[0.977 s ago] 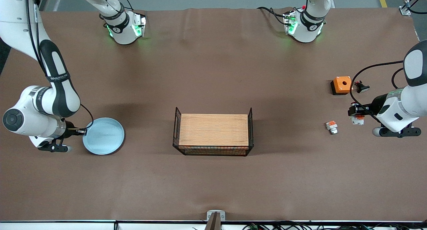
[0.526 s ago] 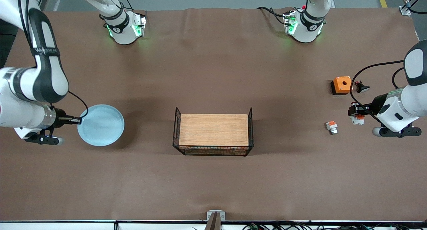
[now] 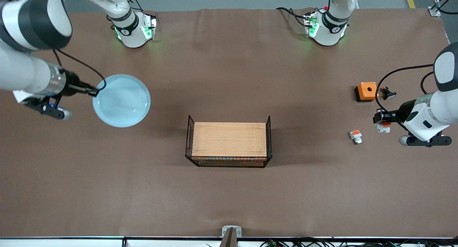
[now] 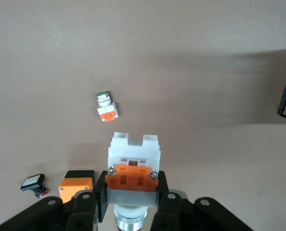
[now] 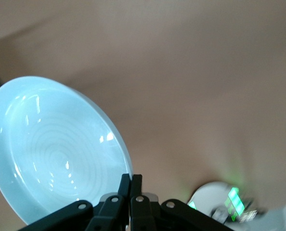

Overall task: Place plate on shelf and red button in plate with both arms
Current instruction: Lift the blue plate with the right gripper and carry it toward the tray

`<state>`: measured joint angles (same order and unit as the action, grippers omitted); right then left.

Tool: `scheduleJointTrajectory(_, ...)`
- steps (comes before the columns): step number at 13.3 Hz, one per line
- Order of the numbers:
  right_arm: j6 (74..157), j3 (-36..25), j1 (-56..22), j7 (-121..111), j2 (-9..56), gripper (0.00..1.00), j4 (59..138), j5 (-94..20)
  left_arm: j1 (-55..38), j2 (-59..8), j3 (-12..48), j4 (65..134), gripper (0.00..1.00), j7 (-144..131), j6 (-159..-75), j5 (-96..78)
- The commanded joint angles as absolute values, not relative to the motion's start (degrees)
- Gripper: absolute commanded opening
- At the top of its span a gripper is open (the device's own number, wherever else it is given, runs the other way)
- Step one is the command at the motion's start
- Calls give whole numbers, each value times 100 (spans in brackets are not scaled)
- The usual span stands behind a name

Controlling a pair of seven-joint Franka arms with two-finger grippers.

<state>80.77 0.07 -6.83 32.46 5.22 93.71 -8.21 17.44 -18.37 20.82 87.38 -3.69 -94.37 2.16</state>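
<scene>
While both arms grip, two parts are held

Right gripper (image 3: 93, 93) pinches the plate (image 3: 121, 100) by its rim, raised over the table; left gripper (image 3: 380, 120) clamps the red button (image 4: 132, 161) above the table near the orange box (image 3: 366, 91)

Even, fairly bright overhead light fills the front view, and the brown surface (image 3: 229, 197) looks matte, without glare. Shadows are soft and broad: a dim patch lies under the raised plate (image 3: 121, 100), and a diffuse one spreads from the wire basket (image 3: 229, 145) toward the left arm's end. Green lamps glow on both arm bases (image 3: 136, 30). In the right wrist view the plate carries small white highlights on its glossy face (its concentric rings show clearly), while the base lamp there is smeared and out of focus. The left wrist view is sharp and evenly lit, the red button (image 4: 132, 168) casting little shadow.
</scene>
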Motion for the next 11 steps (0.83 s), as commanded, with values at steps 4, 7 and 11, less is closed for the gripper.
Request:
scheduleJointTrajectory(4,8030,-53,-1834,7102,510,0,8947,-2046,1775,-1740,2118,8684,0,-457,-9308,211)
scheduleJointTrajectory(7,8971,-53,-2800,8679,545,0,8947,-2031,1775,-1714,2118,8684,0,-457,-9308,211)
scheduleJointTrajectory(11,9974,-62,-3445,10070,720,0,8991,-1995,1793,-1714,2118,8648,0,-387,-9308,211)
